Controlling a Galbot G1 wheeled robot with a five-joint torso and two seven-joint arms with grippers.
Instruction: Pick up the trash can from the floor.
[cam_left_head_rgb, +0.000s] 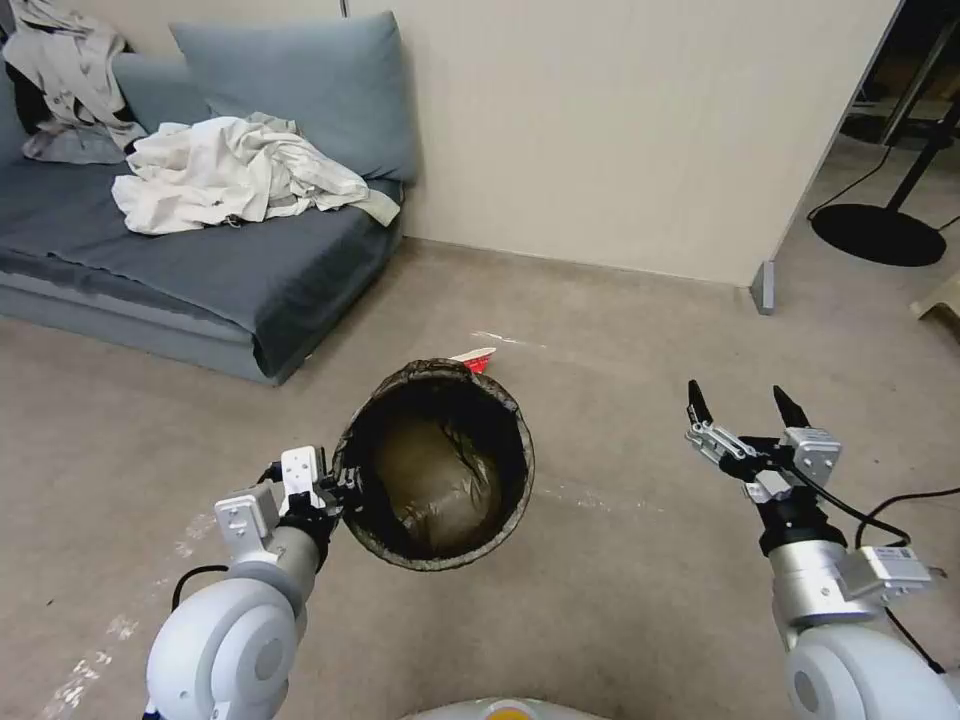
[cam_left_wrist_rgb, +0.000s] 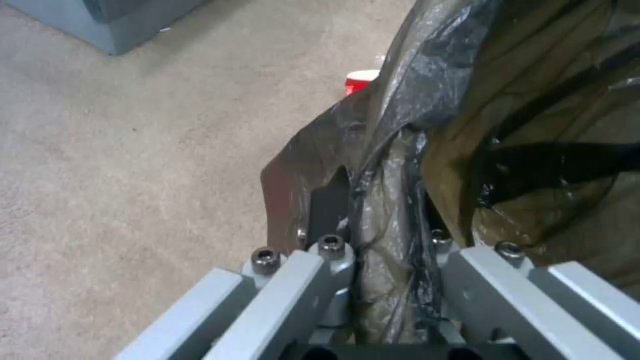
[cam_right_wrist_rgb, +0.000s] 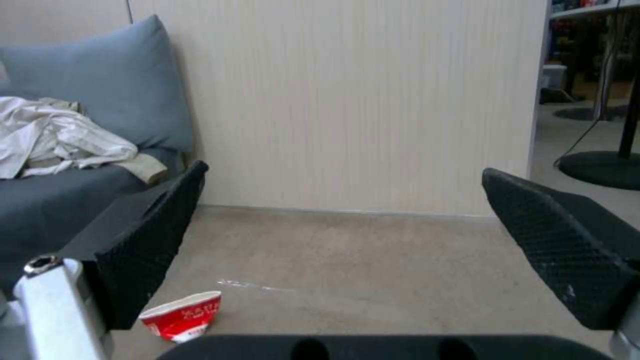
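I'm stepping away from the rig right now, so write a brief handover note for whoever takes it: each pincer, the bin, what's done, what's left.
Left pincer: shut on the trash can, clamping its bag-lined rim on the robot's left side; the left wrist view shows the rim wall between its fingers.
Right pincer: open, holding nothing, off to the can's right above the floor.
Trash can: upright; whether it has left the floor can't be told.
Done: rim grasped.
Left: lift it clear.
Note: a crushed red cup lies behind the can.

A blue-grey sofa (cam_left_head_rgb: 200, 260) stands against the beige panelled wall (cam_left_head_rgb: 620, 130), with crumpled white clothes (cam_left_head_rgb: 230, 170) heaped on its seat. A crushed red-and-white paper cup (cam_right_wrist_rgb: 181, 315) lies nearby. A black round stand base (cam_left_head_rgb: 878, 233) sits past the wall's end.
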